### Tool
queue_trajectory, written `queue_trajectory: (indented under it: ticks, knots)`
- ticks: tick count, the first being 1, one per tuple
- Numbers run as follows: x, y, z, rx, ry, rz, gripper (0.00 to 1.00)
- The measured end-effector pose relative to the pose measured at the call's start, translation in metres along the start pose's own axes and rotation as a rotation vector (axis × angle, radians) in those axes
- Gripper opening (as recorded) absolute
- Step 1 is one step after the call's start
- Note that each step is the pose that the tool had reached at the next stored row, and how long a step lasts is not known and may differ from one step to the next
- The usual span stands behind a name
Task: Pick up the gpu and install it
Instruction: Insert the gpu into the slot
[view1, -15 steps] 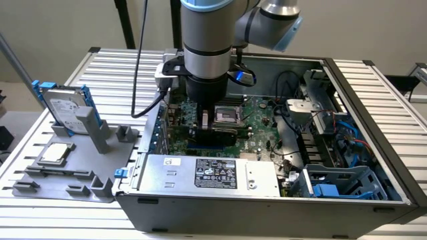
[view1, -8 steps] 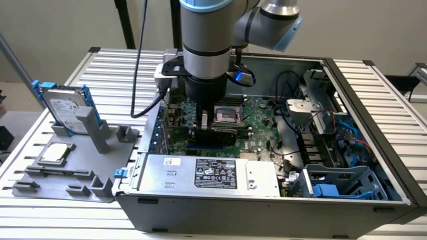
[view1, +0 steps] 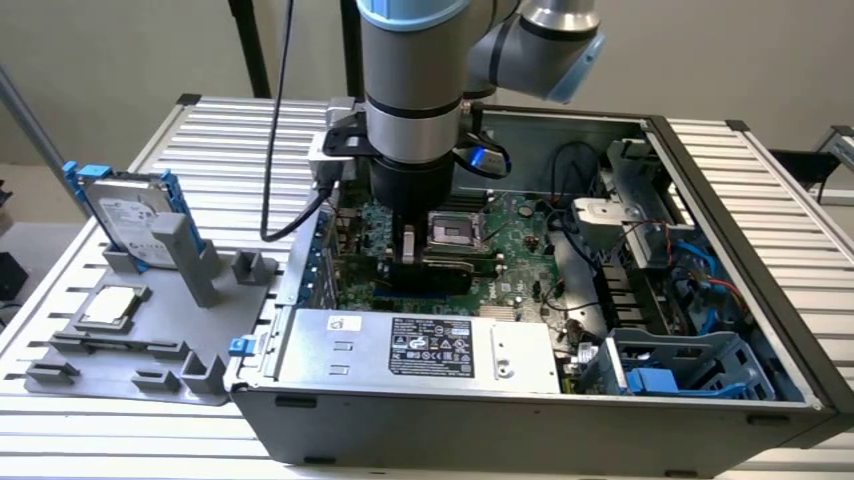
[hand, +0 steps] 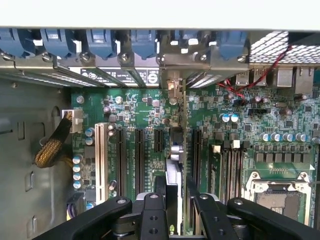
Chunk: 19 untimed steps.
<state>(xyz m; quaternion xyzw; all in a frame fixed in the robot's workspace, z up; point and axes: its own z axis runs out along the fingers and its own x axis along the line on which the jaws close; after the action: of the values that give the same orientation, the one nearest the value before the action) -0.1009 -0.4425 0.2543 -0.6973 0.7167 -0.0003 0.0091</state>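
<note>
In the exterior view my gripper (view1: 416, 250) reaches down into the open computer case (view1: 534, 440), over the green motherboard (view1: 514, 225). It is shut on the gpu (view1: 430, 272), whose black face shows just under the fingers. The wrist view looks along the gpu (hand: 173, 150) edge-on: it stands upright between the black expansion slots (hand: 139, 152), and its silver end bracket (hand: 172, 86) reaches the case's rear slot openings. My black fingers (hand: 152, 215) grip it from both sides, with the gripper (hand: 175, 217) centred on its top edge. I cannot tell whether its lower edge is seated in the slot.
A grey fixture tray (view1: 80, 350) at the exterior view's left holds the silver hard drive with blue rails (view1: 131, 215) and the small processor chip (view1: 111, 305). Inside the case are the power supply (view1: 427, 345), the CPU socket (hand: 280, 197), cables (view1: 601, 290) and a blue drive cage (view1: 681, 370).
</note>
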Motion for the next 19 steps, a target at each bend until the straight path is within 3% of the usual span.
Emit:
queue_trajectory:
  ticks: [19]
  knots:
    - [-0.0006, 0.0000, 0.0025, -0.0003, 0.0014, 0.004, 0.27]
